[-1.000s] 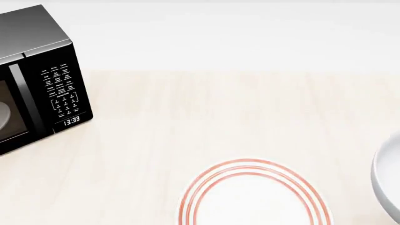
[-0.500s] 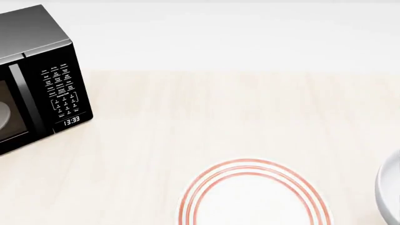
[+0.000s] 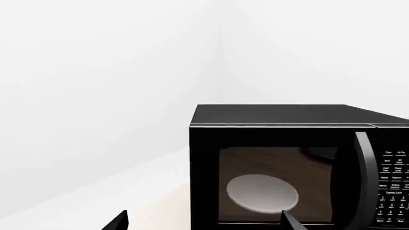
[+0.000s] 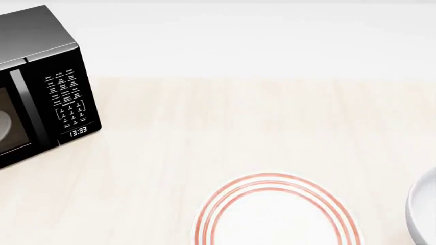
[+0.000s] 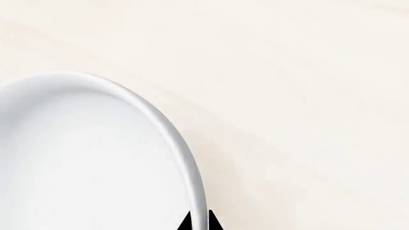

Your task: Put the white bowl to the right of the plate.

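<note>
The plate [image 4: 272, 179], white with thin red rings, lies at the near middle of the table, cut off by the head view's bottom edge. The white bowl [image 4: 425, 209] shows as a sliver at the far right edge, to the right of the plate. In the right wrist view the white bowl [image 5: 83, 158] fills the left part of the picture, and my right gripper [image 5: 198, 223] is shut on its rim, one dark fingertip inside and one outside. My left gripper [image 3: 204, 223] is open and empty, facing the microwave door. Neither gripper shows in the head view.
A black microwave [image 4: 41, 92] stands at the table's back left with its door shut; a pale dish [image 3: 262, 192] shows through its window. The light wooden table [image 4: 238, 127] runs back to a white wall.
The white bowl has slid lower and further out of the head view's right edge, so less of it shows. The plate and microwave have not moved.
</note>
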{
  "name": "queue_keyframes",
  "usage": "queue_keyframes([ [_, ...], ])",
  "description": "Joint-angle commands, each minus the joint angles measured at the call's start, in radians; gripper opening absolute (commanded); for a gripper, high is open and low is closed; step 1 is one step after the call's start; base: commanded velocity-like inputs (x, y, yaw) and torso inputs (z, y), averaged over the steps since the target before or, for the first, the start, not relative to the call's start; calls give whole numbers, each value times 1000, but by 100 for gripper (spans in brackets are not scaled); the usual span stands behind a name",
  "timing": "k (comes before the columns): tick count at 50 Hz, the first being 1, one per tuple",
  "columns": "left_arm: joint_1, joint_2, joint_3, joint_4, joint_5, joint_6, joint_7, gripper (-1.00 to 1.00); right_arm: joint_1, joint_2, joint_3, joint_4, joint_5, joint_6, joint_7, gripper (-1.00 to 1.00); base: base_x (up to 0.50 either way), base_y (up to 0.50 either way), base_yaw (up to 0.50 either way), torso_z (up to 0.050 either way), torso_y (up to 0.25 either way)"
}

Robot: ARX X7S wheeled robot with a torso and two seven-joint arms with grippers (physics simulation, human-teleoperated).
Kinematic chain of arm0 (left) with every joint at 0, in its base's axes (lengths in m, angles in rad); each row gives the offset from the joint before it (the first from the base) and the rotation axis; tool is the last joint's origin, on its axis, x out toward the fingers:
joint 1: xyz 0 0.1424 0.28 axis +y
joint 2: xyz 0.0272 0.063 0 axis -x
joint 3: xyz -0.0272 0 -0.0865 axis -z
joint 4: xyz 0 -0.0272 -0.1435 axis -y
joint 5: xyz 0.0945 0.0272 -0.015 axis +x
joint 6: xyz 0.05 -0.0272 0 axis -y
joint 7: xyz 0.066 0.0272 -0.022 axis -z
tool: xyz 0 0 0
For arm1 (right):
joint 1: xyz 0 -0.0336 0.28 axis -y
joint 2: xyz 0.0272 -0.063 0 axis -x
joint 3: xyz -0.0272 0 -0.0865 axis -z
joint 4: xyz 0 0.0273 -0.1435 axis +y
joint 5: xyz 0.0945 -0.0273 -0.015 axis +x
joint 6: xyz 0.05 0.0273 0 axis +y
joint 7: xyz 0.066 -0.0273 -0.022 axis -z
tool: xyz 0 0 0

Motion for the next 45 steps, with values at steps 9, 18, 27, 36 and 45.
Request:
queue_keyframes([
  [9,2,-5,2,2,-4,1,-3,100,0,1,31,-3,-20,-42,-31,-100,0,0,0,0,0],
  [18,4,-6,1,1,-6,5,-5,100,6,7,35,-24,-37,-63,-17,100,0,0,0,0,1],
  [27,8,-7,1,8,-8,4,-8,100,13,27,46,-63,-45,-81,-5,100,0,0,0,0,0],
  [36,10,-9,3,9,-8,7,-10,100,37,67,58,-155,-85,-118,44,100,0,0,0,0,0],
  [45,12,-10,3,11,-13,7,-10,100,129,152,94,-337,-213,-154,163,100,0,0,0,0,0],
])
